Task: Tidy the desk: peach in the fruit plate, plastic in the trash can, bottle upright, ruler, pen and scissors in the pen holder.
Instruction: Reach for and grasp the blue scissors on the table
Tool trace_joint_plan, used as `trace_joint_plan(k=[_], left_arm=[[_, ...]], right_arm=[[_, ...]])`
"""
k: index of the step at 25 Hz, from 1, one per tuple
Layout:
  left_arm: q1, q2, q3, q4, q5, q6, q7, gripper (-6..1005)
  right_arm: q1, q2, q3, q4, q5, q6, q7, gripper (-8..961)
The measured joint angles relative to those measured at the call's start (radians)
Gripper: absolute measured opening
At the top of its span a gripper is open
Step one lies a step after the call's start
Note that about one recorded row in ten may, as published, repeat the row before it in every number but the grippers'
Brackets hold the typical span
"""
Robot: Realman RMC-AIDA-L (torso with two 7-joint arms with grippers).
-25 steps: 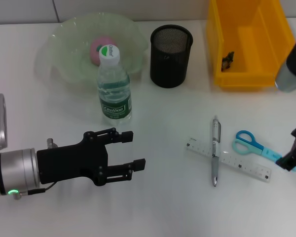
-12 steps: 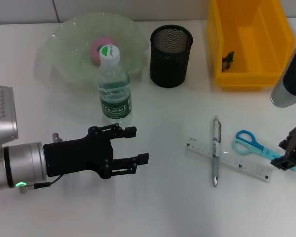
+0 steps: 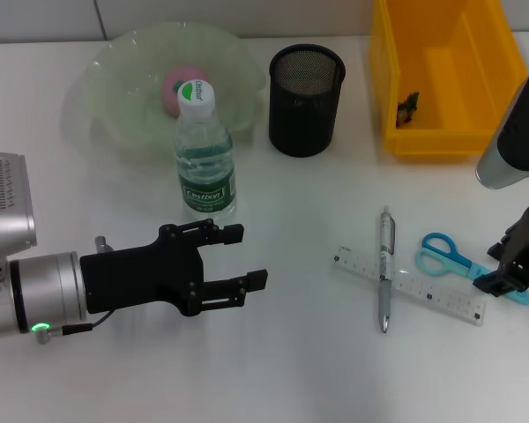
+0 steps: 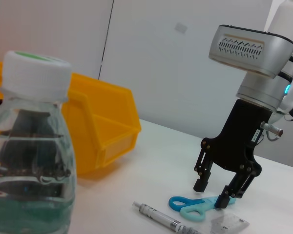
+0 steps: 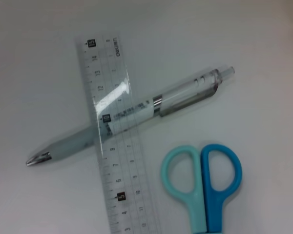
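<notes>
The desk (image 3: 317, 370) carries the yellow bin (image 3: 450, 79) at the far right with a dark scrap in it, and the fruit plate (image 3: 163, 84) at the far left, where the peach (image 3: 181, 88) already lies. The bottle (image 3: 203, 154) stands upright just in front of the plate, and the black holder (image 3: 306, 88) stands between plate and bin.

What remains, to judge by the layout, is the stationery on the near right. The ruler (image 3: 410, 284) lies flat, running left to right with a slight slant. The pen (image 3: 385, 269) lies across it, its long axis pointing away from the robot. The scissors (image 3: 472, 267) lie just beside the ruler's right part, loops toward the pen, blades running to the right.

The right hand (image 3: 509, 269) hangs directly over the scissors' blade end, fingers apart and empty, one on each side of the blades as the left wrist view shows. The scissors thus lie right under it, and it is by far the nearer hand.

The left hand (image 3: 247, 260) hovers low in front of the bottle, open and empty, well apart from the stationery.
</notes>
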Motion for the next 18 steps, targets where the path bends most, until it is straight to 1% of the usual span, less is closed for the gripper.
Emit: trace_joint_plan(k=[3,18], left_arm=[[0.0,0.0,0.0,0.0,0.0,-0.002,0.0,758],[-0.001,0.0,0.003,0.0,0.0,-0.006,0.0,757]], right_arm=[[0.0,0.0,0.0,0.001,0.001,0.001,0.0,484],[-0.001,0.002,-0.026,0.016,0.002,0.007,0.0,341]])
